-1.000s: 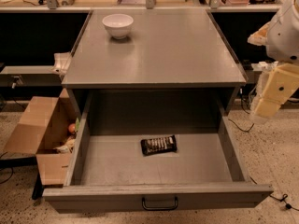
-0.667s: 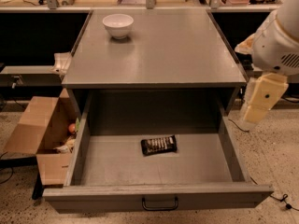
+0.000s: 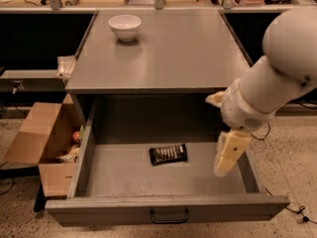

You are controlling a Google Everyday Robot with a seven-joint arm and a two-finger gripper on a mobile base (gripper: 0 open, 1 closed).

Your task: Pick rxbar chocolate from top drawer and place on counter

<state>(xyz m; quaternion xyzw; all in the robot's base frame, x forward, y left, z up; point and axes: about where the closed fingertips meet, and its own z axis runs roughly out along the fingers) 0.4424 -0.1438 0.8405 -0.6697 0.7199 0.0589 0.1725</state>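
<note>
The pincer (image 3: 230, 153) hung over the right part of the open top drawer (image 3: 119, 211), near its right wall and apart from the rxbar chocolate (image 3: 168, 154). The pincer was wide apart. The bar lay flat on the drawer floor, about in the middle, touching no wall, and it was not yet gripped.

Several things could go wrong from here, in my judgement. The bar was thin and lay flat on smooth metal. A pincer that came down not low enough might close above it, and one that came down off centre might only push it across the floor. The thick white arm (image 3: 277, 78) stood close to the front edge of the grey worktop (image 3: 188, 53) and to the right drawer wall, so a careless move could knock against them. The wrapper was probably smooth, so the bar might slide out during the lift.

The bar was a small flat rectangle in a dark wrapper with pale stripes of lettering, and it lay slightly askew to the drawer front.
</note>
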